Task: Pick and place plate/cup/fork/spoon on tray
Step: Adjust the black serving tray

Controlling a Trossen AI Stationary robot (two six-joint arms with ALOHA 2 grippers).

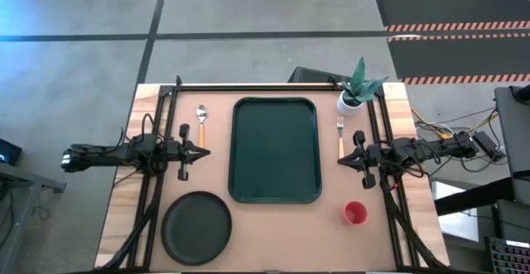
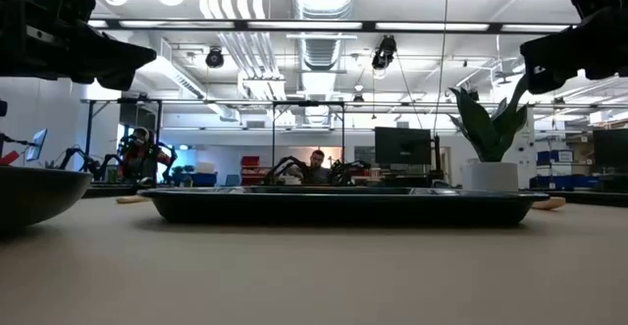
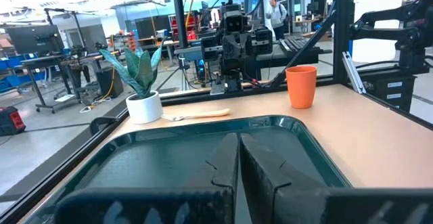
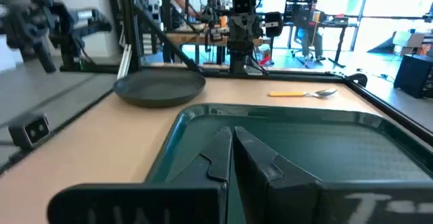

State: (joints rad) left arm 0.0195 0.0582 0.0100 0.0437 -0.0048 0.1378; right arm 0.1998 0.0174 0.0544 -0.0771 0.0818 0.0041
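The dark green tray [image 1: 275,150] lies in the table's middle. The dark plate [image 1: 196,227] lies at the near left. The red cup [image 1: 354,213] stands at the near right. The spoon [image 1: 200,123] lies left of the tray, the fork [image 1: 340,135] right of it, both with orange handles. My left gripper [image 1: 204,151] hovers shut just left of the tray, beside the spoon's handle end. My right gripper [image 1: 341,160] hovers shut just right of the tray, near the fork's handle end. Both are empty.
A white pot with a green plant [image 1: 354,96] stands at the far right corner, just beyond the fork. Black frame rails [image 1: 157,133] run along both table sides. People and other workstations show in the room beyond the table.
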